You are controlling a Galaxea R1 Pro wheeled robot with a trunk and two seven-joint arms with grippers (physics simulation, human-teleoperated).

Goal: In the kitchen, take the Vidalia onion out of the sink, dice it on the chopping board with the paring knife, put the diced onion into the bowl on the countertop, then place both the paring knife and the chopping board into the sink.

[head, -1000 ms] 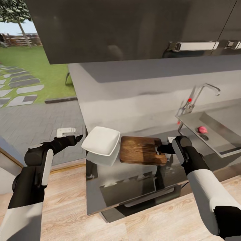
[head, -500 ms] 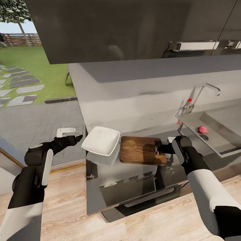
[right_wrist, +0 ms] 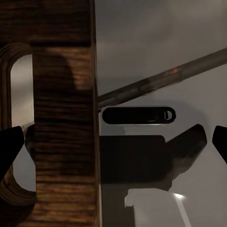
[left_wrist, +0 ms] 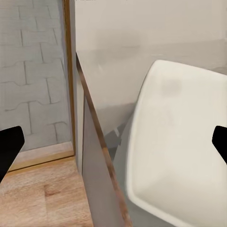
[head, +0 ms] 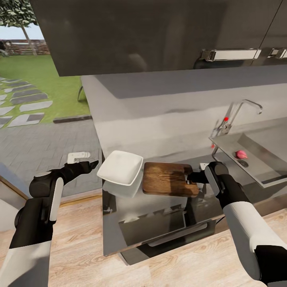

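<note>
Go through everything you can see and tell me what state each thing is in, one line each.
Pinkish-red Vidalia onion: whole, in the steel sink beside the drain.
Dark brown wooden chopping board: flat on the grey countertop, bare.
White squarish bowl: upright, empty.
Left pincer: open, empty, beside the bowl.
Right pincer: open at the board's handle end.

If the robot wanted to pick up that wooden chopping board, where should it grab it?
Probably the handle end of the chopping board, approached from the sink side. The slot hole there leaves a thin bar, and the right gripper already sits beside it with fingers spread.
</note>
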